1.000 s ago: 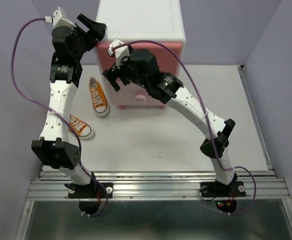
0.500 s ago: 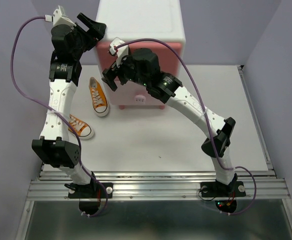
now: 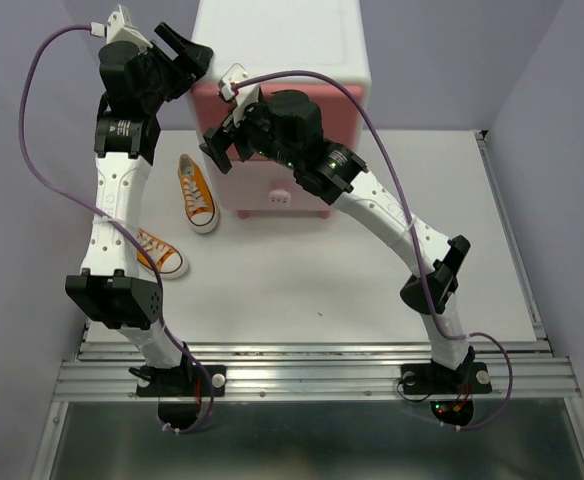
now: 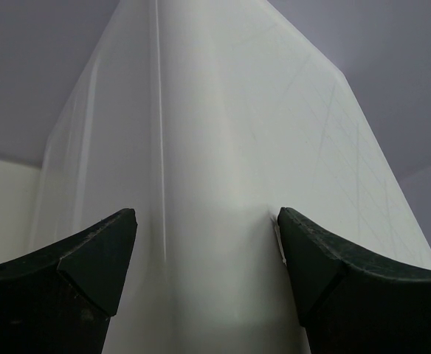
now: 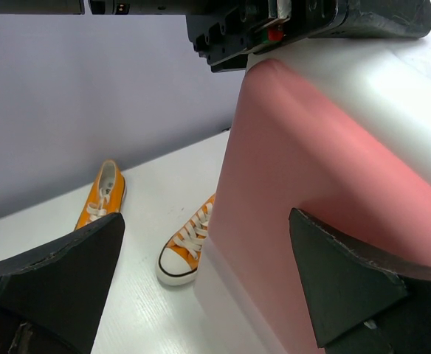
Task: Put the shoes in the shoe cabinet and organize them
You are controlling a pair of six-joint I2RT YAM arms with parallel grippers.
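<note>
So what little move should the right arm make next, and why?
Probably ease the right pincer in to the pink drawer front and pull it open. Both orange shoes lie on the table beside the shoe cabinet, the drawers look shut, and that pincer hangs open just before the pink face. The left pincer straddles the cabinet's top corner, perhaps to steady it.

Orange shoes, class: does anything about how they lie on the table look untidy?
Yes. One orange shoe lies beside the shoe cabinet; the second orange shoe lies apart, angled differently, partly under the left arm.
</note>
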